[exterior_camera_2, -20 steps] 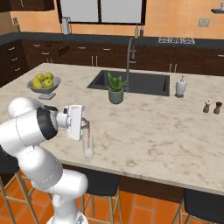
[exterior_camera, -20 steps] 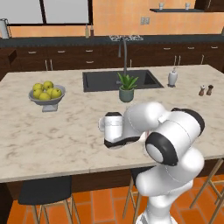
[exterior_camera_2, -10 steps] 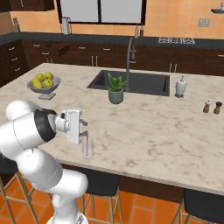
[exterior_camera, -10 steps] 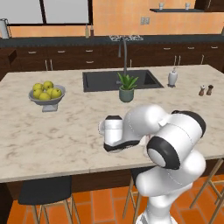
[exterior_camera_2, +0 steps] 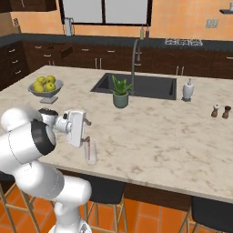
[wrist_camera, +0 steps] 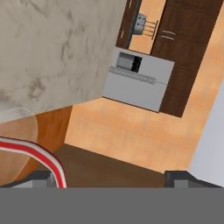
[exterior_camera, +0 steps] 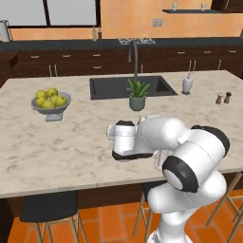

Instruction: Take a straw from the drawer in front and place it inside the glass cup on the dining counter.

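The thin pink-red straw (exterior_camera_2: 89, 146) stands inside the small clear glass cup (exterior_camera_2: 91, 154), leaning against its wall with the upper end just above the rim. In the hand view the straw (wrist_camera: 35, 152) shows as a red-and-white curved band crossing the lower left, next to the blurred round edge of the glass cup (wrist_camera: 19, 127). The cup stands near the front edge of the large beige-white marble-patterned table (exterior_camera_2: 150, 136), just beside the robot's hand (exterior_camera_2: 84, 122), which lies level above it, pointing sideways along the table. The fingers are spread wide apart with the straw's upper end between them; one dark finger (exterior_camera_2: 86, 121) juts out from the white hand body over the cup, right beside the straw.

In the left base view the white arm covers most of the cup, and the hand (exterior_camera: 114, 142), hidden behind the arm, points toward the right.

Farther back on the table a small green potted plant (exterior_camera_2: 120, 92) stands at the front edge of the black sink (exterior_camera_2: 145, 86). A grey bowl of yellow-green fruit (exterior_camera_2: 45, 86) sits to the left.
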